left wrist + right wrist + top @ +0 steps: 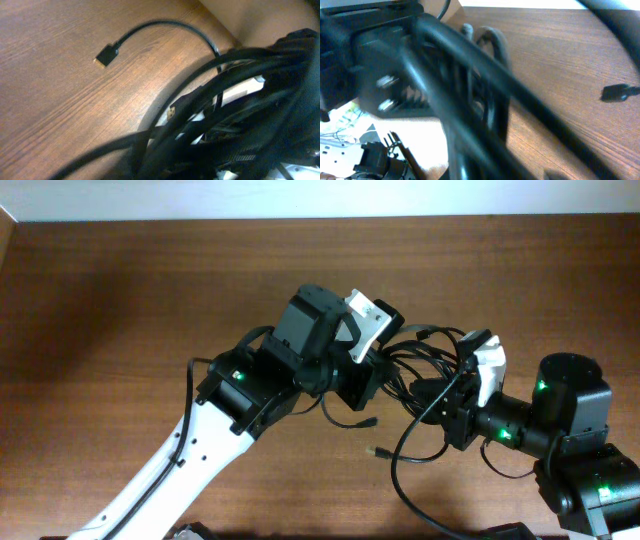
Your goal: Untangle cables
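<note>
- Overhead view: your left gripper point(372, 380) is buried in the left side of the cables point(418, 356). Cords hide its fingers, so you cannot tell whether they are spread or pinching.
- The cables hang bunched above the table point(120, 280), right of centre, between the two grippers. A black plug end point(371, 421) and a gold-tipped plug point(379, 450) hang loose just near of the bunch. The long loop point(400, 475) toward the near edge is the right wrist camera's own cable.
- Right gripper point(448, 387): fingers pressed together at the right side of the bunch. Whether a cord is caught between them does not show.
- Progress, as a judgement: early. No cord lies separate and only tails are free, so all the parting is left.
- Left wrist view adds what overhead lacks: one cord arcs away to a gold-tipped plug point(106, 56) hanging above the wood, apart from the tangle.
- Right wrist view is blurred. It adds only a lone plug point(618, 92) at far right.
</note>
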`<state>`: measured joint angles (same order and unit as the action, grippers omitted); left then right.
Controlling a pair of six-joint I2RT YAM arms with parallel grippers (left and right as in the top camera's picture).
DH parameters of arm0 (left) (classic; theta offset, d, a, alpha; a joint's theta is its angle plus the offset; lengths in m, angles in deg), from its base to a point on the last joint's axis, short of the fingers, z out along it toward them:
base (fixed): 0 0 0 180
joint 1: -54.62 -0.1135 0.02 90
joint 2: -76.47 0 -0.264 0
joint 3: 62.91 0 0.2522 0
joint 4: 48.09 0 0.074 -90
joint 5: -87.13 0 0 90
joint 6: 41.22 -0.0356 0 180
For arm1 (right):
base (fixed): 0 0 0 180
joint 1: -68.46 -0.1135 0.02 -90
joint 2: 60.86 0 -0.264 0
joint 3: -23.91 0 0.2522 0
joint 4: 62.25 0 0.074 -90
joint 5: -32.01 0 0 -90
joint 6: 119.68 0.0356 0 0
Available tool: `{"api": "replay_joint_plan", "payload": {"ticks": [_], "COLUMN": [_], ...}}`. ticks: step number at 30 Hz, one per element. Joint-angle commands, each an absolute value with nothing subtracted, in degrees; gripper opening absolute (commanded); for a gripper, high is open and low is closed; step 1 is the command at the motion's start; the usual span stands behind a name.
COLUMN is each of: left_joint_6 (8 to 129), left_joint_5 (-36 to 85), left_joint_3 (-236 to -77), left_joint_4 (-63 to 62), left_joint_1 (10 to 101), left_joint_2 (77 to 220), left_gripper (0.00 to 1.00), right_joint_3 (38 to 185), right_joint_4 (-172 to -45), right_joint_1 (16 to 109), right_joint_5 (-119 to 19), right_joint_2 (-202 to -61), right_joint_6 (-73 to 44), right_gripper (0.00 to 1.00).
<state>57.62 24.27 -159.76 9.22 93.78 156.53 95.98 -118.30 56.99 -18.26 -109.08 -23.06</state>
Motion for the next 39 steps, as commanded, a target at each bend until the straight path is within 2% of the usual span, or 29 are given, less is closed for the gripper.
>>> {"api": "replay_joint_plan", "payload": {"ticks": [1, 3, 7, 10, 13, 18, 22, 32, 39], "left_joint_6": [56.62, 56.01, 55.61, 53.27, 52.95, 46.15, 45.19, 45.23, 45.69], "left_joint_5": [24.68, 24.71, 24.68, 24.66, 24.05, 24.18, 24.33, 30.61, 34.94], "left_joint_3": [-160.3, -160.3, -160.3, -160.3, -160.3, -160.3, -160.3, -160.3, -160.3], "left_joint_4": [10.97, 12.52, 13.98, 14.79, 15.05, 17.28, 17.9, 18.29, 17.63], "left_joint_1": [92.4, 90.87, 88.07, 86.06, 85.52, 85.54, 85.58, 85.58, 85.58], "left_joint_2": [155.83, 155.17, 153.18, 151.08, 150.01, 149.88, 149.88, 149.88, 149.88], "left_gripper": [0.62, 0.72, 0.78, 0.9, 0.98, 0.97, 0.95, 0.99, 0.99], "right_joint_3": [96.61, 96.61, 96.61, 96.61, 96.61, 96.61, 96.61, 96.61, 96.61], "right_joint_4": [-118.21, -118.27, -118.23, -118.25, -118.27, -118.23, -117.71, -104.33, -100.11], "right_joint_1": [56.91, 56.91, 56.91, 56.91, 56.91, 56.91, 56.97, 56.95, 56.95], "right_joint_5": [-20.06, -22.26, -23.2, -24.23, -24.21, -24.21, -24.25, -27.66, -24.95], "right_joint_2": [-108.98, -108.98, -108.98, -108.98, -108.98, -108.98, -108.98, -108.98, -108.98], "right_joint_6": [-23.5, -23.48, -23.5, -23.5, -23.5, -17.25, -10.65, 17.11, 23.4], "right_gripper": [0.04, 0.04, 0.04, 0.04, 0.04, 0.04, 0.04, 0.04, 0.04]}}
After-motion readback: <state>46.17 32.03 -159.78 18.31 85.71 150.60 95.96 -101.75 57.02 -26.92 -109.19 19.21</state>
